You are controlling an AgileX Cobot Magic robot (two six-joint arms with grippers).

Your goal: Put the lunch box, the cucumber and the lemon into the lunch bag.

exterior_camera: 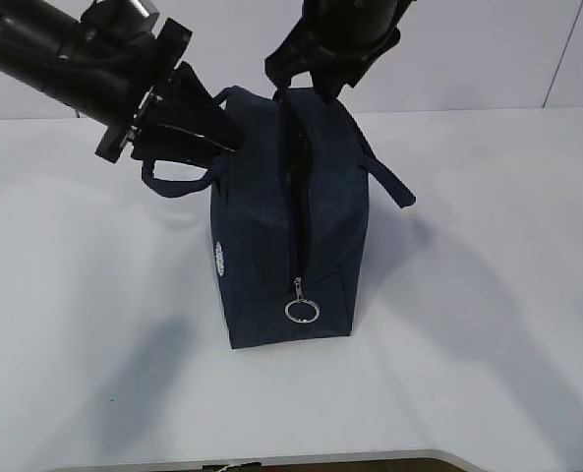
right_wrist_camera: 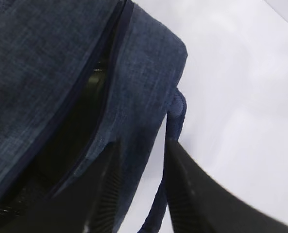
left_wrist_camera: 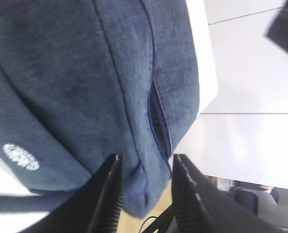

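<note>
The dark navy lunch bag (exterior_camera: pixel 271 226) stands upright on the white table, its top zipper open in a narrow slit (right_wrist_camera: pixel 80 111) and the ring pull (exterior_camera: pixel 301 311) hanging low on the near end. My left gripper (exterior_camera: pixel 227 138) is at the bag's upper left edge. In the left wrist view it (left_wrist_camera: pixel 146 160) is open, with a corner of the bag (left_wrist_camera: pixel 85 73) between the jaws. My right gripper (exterior_camera: pixel 306 90) is over the far top of the bag and is open (right_wrist_camera: pixel 141 145), straddling the rim and a strap (right_wrist_camera: pixel 175 116). The lunch box, cucumber and lemon are out of view.
The white table (exterior_camera: pixel 488 295) stretches wide on both sides of the bag, with its front edge near the bottom of the exterior view. One strap handle (exterior_camera: pixel 178 187) loops out on the left and another (exterior_camera: pixel 389 182) droops on the right. A pale wall stands behind.
</note>
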